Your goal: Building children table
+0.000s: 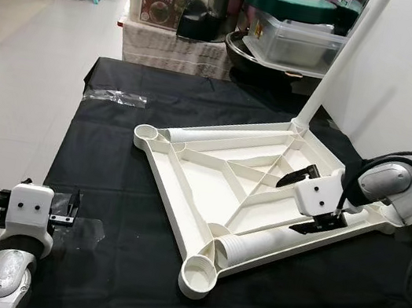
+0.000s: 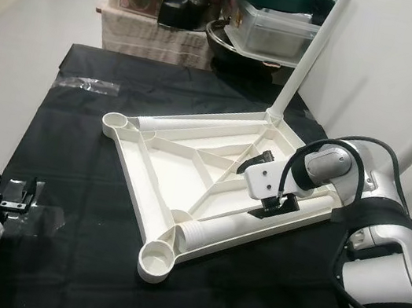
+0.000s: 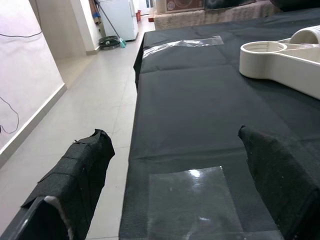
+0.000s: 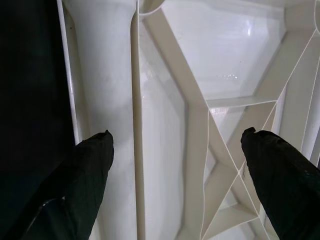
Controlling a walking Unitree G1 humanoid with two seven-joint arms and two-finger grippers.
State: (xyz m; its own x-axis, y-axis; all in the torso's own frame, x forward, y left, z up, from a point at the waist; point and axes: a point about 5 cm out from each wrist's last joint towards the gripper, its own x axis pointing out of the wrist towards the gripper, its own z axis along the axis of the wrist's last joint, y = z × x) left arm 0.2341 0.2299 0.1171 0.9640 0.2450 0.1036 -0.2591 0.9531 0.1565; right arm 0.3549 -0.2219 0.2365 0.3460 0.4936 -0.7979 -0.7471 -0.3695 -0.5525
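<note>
tabletop (image 1: 210,175) lies upside down on black cloth (image 1: 112,145); my right gripper (image 1: 308,200) hovers over its ribbed edge, fingers spread. my left gripper (image 1: 65,207) rests released near plastic film (image 1: 116,96).

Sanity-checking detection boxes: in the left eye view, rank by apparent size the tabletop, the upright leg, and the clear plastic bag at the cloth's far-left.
1. tabletop, by far the largest.
2. upright leg.
3. clear plastic bag, smallest, though it lies farther from the camera.

Head views look down, sharing tabletop (image 1: 209,179); wrist views close, along fingers.
</note>
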